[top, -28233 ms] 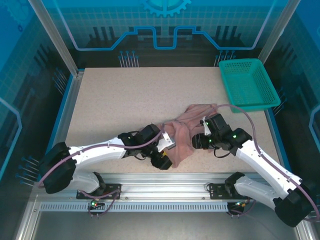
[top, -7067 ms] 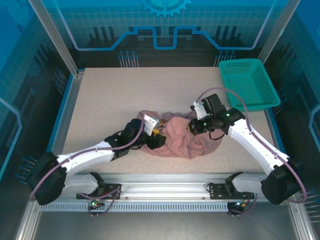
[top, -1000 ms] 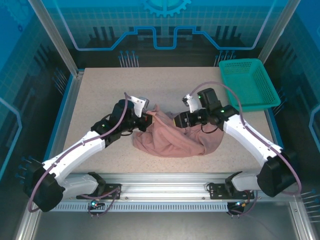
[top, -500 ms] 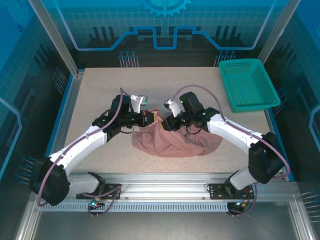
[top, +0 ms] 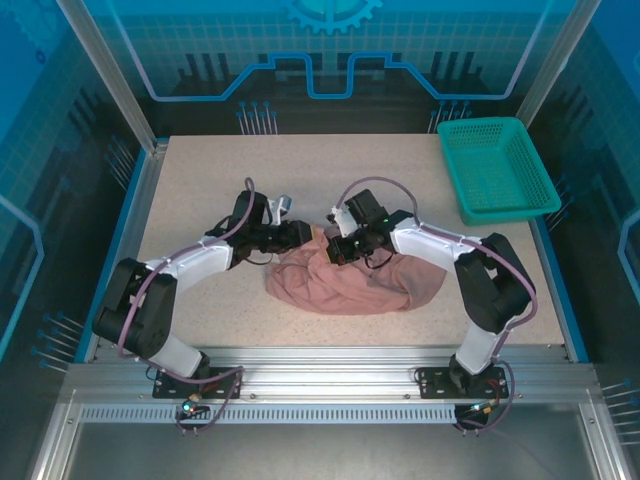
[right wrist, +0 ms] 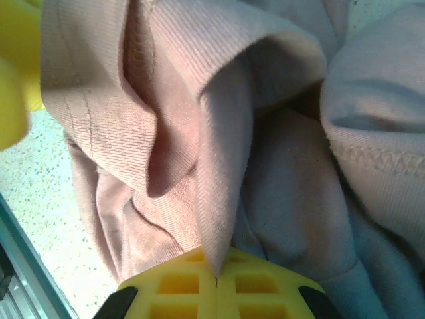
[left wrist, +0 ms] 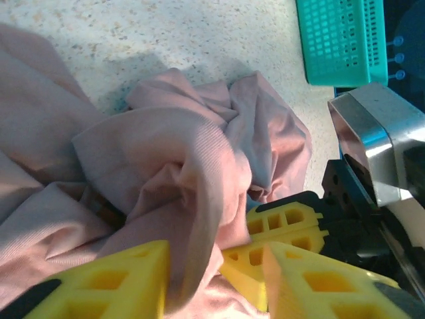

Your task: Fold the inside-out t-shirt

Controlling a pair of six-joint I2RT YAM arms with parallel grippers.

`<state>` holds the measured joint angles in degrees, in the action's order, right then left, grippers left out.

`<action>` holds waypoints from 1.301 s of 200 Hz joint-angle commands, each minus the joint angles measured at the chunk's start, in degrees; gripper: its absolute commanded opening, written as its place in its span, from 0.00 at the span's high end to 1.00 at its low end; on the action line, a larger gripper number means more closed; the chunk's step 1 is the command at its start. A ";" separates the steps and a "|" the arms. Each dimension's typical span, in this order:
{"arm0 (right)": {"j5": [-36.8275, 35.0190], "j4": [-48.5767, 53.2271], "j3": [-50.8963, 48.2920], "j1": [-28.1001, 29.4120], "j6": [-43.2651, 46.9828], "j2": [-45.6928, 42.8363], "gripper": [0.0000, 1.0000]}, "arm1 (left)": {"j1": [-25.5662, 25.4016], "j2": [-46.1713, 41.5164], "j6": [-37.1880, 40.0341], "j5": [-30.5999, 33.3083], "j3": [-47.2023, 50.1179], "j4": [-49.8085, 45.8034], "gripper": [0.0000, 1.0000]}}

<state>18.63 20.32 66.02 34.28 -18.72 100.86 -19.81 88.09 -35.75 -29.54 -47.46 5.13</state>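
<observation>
inside-out t-shirt [top: 350, 285] bunched in a heap, bench centre toward near edge | right gripper [right wrist: 216, 279] clamped on a fold at heap's far side | left gripper [left wrist: 212, 266] jaws apart, cloth loose between | step: likely opening out the heap | next: left needs its own hold, then spread flat

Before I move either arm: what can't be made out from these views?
Top view: fingertips of the left end effector and right end effector, hidden by their wrists and cloth.
Top view: sleeves and collar of the crumpled salmon-pink cloth t-shirt, lost in its folds.
Left wrist view: the teal plastic mesh basket, cut off by the top edge.
Right wrist view: a yellow finger at the left edge, blurred and cropped.
</observation>
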 commanded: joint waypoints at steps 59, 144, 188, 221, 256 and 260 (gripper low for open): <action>2.70 2.75 4.10 -1.65 -1.23 1.68 1.00 | -2.60 -2.19 16.85 17.88 2.29 -6.20 0.28; 4.39 3.41 6.00 -2.73 -0.17 3.29 1.00 | -7.78 2.37 27.32 32.00 -2.47 -11.48 0.14; 4.58 3.48 5.78 -2.76 -0.09 3.21 1.00 | -7.78 5.95 29.59 30.98 -6.24 -10.93 0.21; 4.63 3.33 5.79 -2.82 -0.18 3.27 1.00 | -7.67 7.82 32.51 27.56 -8.86 -10.21 0.30; 4.83 3.50 6.22 -2.83 -0.02 3.30 1.00 | -7.61 10.46 33.29 24.78 -11.22 -9.81 0.48; 4.83 3.47 6.23 -2.82 0.00 3.29 1.00 | -7.61 10.64 33.29 24.55 -11.29 -9.71 0.49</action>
<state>21.93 22.68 70.78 32.14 -19.46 103.22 -27.22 96.82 -4.34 -1.56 -56.53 -4.67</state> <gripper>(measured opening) 0.052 0.555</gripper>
